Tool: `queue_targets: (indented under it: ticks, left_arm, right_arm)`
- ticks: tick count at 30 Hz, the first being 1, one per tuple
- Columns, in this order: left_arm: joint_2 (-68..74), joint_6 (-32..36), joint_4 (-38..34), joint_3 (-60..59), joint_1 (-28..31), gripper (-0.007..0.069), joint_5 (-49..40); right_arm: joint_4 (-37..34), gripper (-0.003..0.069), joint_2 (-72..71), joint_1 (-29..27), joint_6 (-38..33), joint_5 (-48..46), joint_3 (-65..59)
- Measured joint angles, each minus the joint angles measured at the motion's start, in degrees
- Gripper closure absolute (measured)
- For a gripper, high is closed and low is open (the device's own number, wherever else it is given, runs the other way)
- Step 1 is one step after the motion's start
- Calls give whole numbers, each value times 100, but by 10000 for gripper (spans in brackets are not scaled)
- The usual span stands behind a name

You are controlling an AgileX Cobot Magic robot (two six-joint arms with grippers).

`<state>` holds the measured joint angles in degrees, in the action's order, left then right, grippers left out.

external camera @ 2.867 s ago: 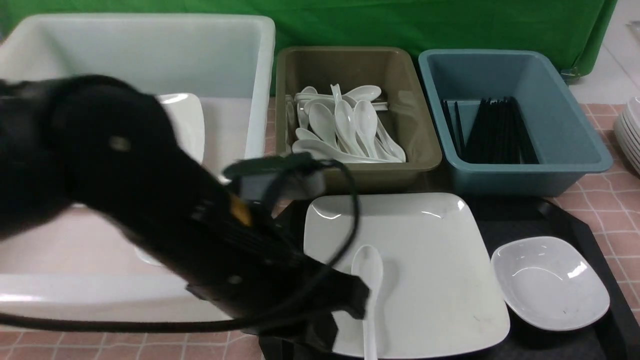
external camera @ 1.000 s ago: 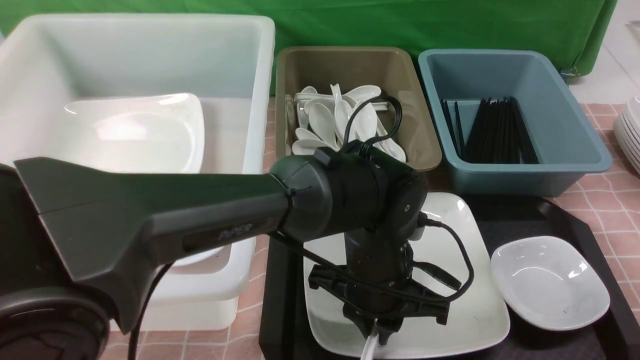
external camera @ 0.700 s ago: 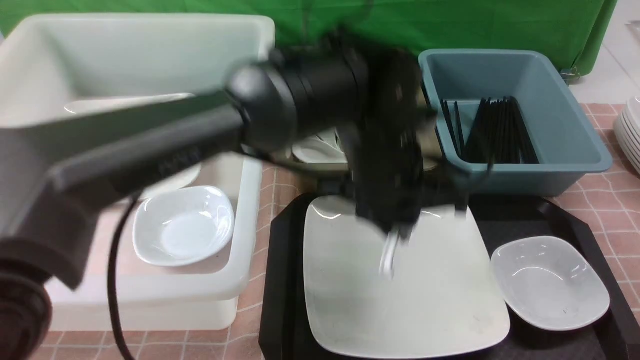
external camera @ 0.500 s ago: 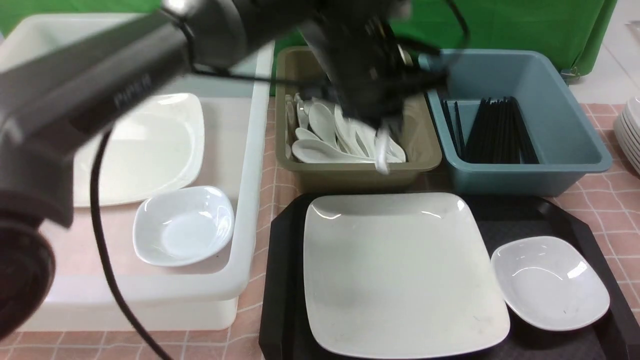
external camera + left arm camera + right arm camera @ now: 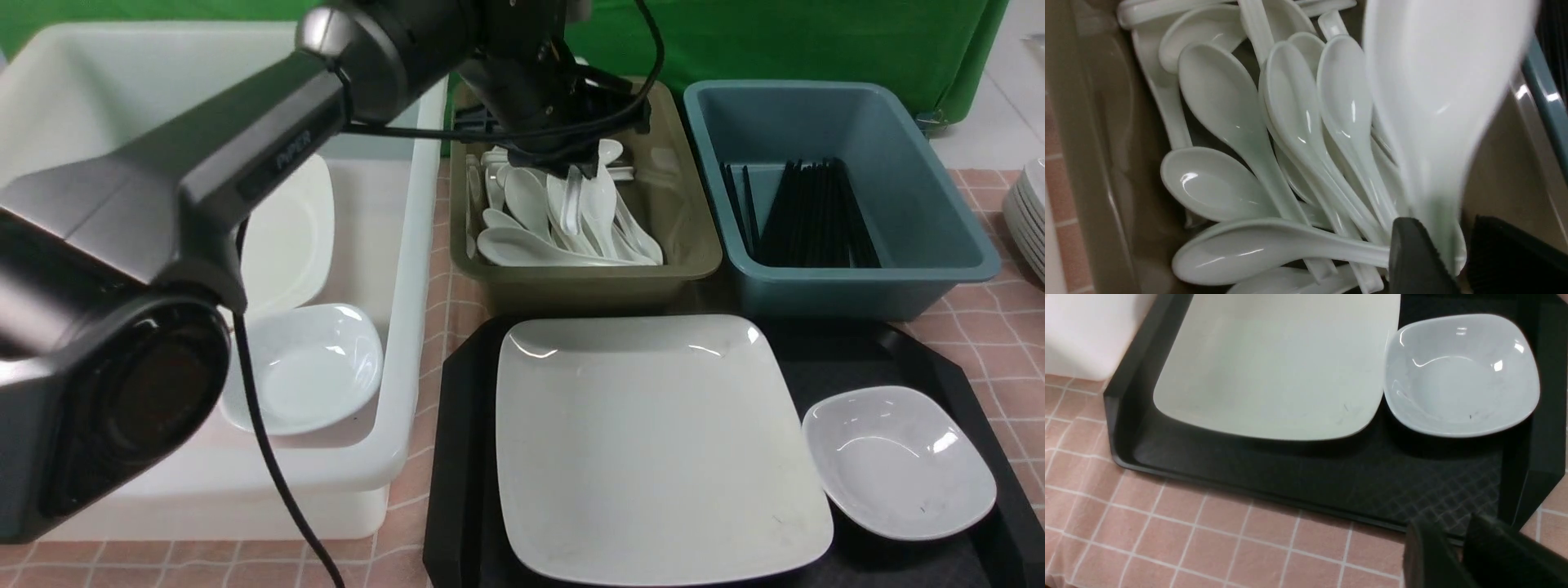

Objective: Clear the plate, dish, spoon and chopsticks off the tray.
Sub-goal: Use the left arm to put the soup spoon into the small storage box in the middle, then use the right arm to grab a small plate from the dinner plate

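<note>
Spoon drop-off. My left gripper (image 5: pixel 1447 249) hangs over the brown bin (image 5: pixel 694 245), jaws partly apart with the spoon (image 5: pixel 574 202) handle between them; gripped or loose, I cannot tell. The spoon sits just above the heap of spoons (image 5: pixel 522 216), long axis near upright, bowl pointing up. Judgement: release low, clear of the bin walls. My right gripper (image 5: pixel 1461 539) shows a narrow gap and holds nothing, near the tray (image 5: pixel 1274 473) rim.

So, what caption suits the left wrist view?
Blurred spoon between parted fingers of the left gripper, above the heap of spoons in a bin.
</note>
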<state>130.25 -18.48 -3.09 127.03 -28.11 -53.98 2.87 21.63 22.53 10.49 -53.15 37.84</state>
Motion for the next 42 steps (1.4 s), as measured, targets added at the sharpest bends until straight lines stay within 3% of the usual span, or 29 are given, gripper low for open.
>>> queue_targets:
  ticks: [4,8,14,15,17,22,30,35,38,42]
  left_arm:
    - [-34,69,0,0,0,231,-10]
    - [-289,161,5,104,0,183,-384]
    - [-964,745,-134,639,0,388,-1359]
    - [-1258,1099,-327,691,0,496,-1459]
    - [-1694,1396,-619,696,0,589,-1530]
    - [-2659,1655,-1297,208,-6,624,-1529]
    - [-4790,1739,-1847,-3301,-427,625,-1529]
    - [-5351,1151,-1901,-6094,-1137,622,-730]
    - [-5317,861,-2003,-7094,-1505,598,-25]
    - [-5202,696,-2123,-7456,-1781,541,325]
  right_arm:
    - [0,460,0,0,0,0,0]
    - [0,460,0,0,0,-7,0]
    - [0,460,0,0,0,-48,0]
    - [0,460,0,0,0,-71,0]
    - [0,460,0,0,0,-137,0]
    - [0,460,0,2,0,-371,0]
    - [0,508,0,2,0,-564,0]
    - [0,629,0,2,0,-577,0]
    - [0,629,0,2,0,-577,0]
    - [0,629,0,2,0,-555,0]
